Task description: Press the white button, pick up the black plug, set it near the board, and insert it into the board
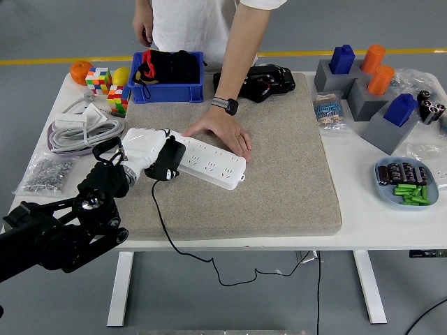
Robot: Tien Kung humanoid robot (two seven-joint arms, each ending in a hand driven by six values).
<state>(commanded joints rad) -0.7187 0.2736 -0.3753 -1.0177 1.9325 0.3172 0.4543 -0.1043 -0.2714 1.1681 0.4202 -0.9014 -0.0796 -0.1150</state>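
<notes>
Left edge of my view: left arm (pixel 56 234), black, entering from the lower left corner and reaching up over the white table (pixel 391 223). Beyond it I log a bag of small metal parts (pixel 43 174), a coiled grey cable with white adapter (pixel 77 129), an orange (pixel 81 70) and two colour cubes (pixel 108 87).

Left hand (pixel 143 155), white-shelled: clenched around the black plug (pixel 165 160), which I see held at the left end of the white power strip (pixel 206 159), touching it; whether its pins are seated I cannot tell. Black cord (pixel 167 227) trails from the plug over the table's near edge.

Centre: grey mat (pixel 279 181) under the strip. A person's hand (pixel 222 130) lies flat on the strip's far side, pressing it down. Blue bin (pixel 167 87) behind, with black items.

Right: grey blocks with blue and orange pegs (pixel 363 80); blue dish (pixel 406 183) of green and dark parts.
</notes>
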